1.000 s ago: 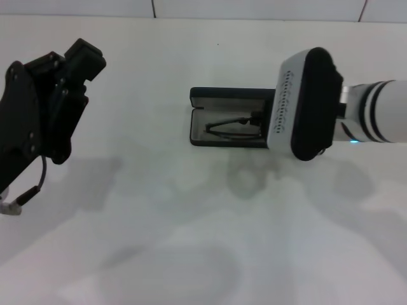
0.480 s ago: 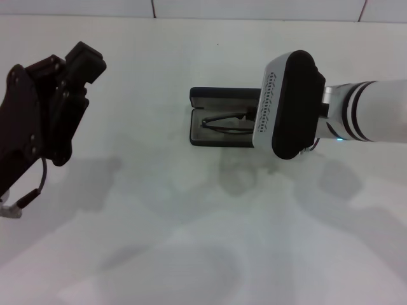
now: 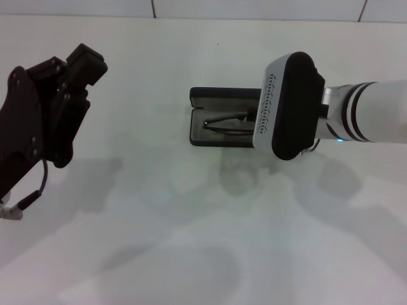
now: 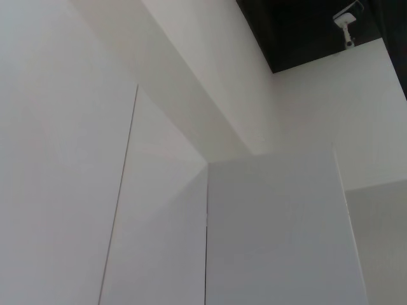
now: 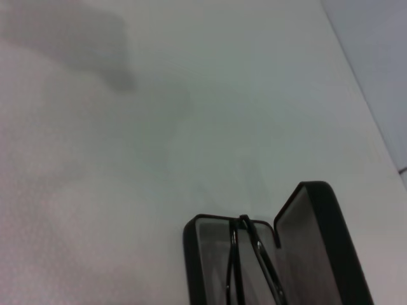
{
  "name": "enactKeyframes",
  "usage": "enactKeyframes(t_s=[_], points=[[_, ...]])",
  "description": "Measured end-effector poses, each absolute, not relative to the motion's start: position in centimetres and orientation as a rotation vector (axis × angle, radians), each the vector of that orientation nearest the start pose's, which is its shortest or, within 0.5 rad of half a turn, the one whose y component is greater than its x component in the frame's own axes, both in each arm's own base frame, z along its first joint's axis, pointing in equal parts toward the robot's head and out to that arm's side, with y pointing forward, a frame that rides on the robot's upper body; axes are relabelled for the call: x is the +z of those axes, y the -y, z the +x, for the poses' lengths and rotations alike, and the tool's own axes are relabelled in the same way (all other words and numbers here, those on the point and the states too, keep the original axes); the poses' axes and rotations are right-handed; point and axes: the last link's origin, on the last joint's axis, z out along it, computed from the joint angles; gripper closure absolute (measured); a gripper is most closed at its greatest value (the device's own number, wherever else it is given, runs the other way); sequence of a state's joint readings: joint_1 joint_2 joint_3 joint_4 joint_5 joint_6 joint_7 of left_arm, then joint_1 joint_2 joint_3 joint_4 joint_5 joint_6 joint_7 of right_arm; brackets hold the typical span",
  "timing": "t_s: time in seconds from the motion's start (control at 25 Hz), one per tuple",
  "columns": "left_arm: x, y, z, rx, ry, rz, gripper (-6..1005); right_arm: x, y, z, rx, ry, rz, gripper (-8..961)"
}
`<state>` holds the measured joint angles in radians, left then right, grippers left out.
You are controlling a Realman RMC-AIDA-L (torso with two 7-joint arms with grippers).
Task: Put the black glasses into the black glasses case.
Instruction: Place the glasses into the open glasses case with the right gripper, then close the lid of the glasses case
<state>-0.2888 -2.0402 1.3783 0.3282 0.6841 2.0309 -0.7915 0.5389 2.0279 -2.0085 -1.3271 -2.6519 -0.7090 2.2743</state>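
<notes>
The black glasses case (image 3: pixel 219 96) lies open at the table's middle, lid toward the far side. The black glasses (image 3: pixel 226 124) lie folded in its grey-lined tray. My right arm's wrist housing (image 3: pixel 289 105) hangs over the case's right end and hides my right gripper and that end of the glasses. The right wrist view looks down on the open case (image 5: pixel 313 254) with the glasses (image 5: pixel 245 254) inside; no fingers show there. My left gripper (image 3: pixel 48 111) is raised at the far left, well away from the case.
The white table (image 3: pixel 159 210) carries only arm shadows around the case. A tiled wall edge (image 3: pixel 152 9) runs along the back. The left wrist view shows white wall panels (image 4: pixel 191 190) and a dark ceiling with a small white mount.
My right arm has moved a little to the left over the case's right end. The glasses have shifted slightly and lie flatter in the tray. The left arm has not moved.
</notes>
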Motion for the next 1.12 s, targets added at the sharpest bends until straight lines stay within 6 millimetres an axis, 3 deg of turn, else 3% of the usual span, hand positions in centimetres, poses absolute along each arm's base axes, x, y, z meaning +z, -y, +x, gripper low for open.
enactKeyframes(t_s=[0.68, 0.92, 1.12], points=[[2.9, -23.3, -24.2, -1.747, 0.099, -2.07, 944, -8.7, -36.2, 13.1, -0.34, 0.319, -2.485, 856], [3.0, -23.5, -24.2, -1.743, 0.1, -2.074, 942, -8.4, -34.6, 12.7, -0.257, 0.275, -2.506, 855], [3.7, -24.7, -24.6, -1.685, 0.095, -2.1, 941, -6.6, -32.1, 12.1, -0.08, 0.151, -2.526, 853]])
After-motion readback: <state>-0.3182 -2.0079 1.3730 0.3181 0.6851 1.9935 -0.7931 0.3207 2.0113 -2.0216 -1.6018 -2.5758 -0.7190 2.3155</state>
